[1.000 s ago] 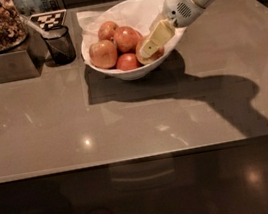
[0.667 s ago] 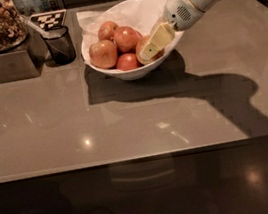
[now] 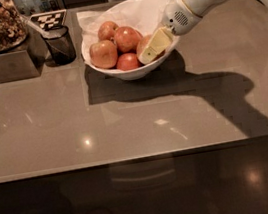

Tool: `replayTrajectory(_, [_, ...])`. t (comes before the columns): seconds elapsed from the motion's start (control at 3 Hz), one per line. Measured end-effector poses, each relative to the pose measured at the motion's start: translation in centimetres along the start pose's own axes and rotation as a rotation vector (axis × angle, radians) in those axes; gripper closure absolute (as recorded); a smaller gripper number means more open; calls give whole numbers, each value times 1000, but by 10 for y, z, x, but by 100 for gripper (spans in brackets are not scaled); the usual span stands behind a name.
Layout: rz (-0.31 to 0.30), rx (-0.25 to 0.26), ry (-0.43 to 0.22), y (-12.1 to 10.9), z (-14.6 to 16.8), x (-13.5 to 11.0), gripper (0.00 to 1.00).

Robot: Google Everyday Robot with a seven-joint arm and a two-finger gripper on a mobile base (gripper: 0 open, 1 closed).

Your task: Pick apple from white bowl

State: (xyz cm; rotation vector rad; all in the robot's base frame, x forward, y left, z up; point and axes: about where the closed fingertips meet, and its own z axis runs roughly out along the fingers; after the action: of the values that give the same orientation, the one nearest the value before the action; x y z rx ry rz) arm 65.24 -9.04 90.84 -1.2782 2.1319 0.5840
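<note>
Hand (image 3: 154,49) in white bowl (image 3: 130,73); glossy counter (image 3: 127,128)

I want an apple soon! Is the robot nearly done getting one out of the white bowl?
Partway. Done: the gripper is down inside the white bowl, right at the apple nearest the arm. In hand: getting hold of the apple; the gripper is still open and does not grip it yet. Left: lifting the apple out; it lies in the bowl beside the other apples.
</note>
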Motion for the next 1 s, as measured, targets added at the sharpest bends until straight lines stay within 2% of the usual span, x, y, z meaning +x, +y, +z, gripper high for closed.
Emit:
replayTrajectory(0.33, [2, 2, 10, 0, 6, 2, 49])
replayTrajectory(1.0, [1, 36, -36, 4, -9, -2, 96])
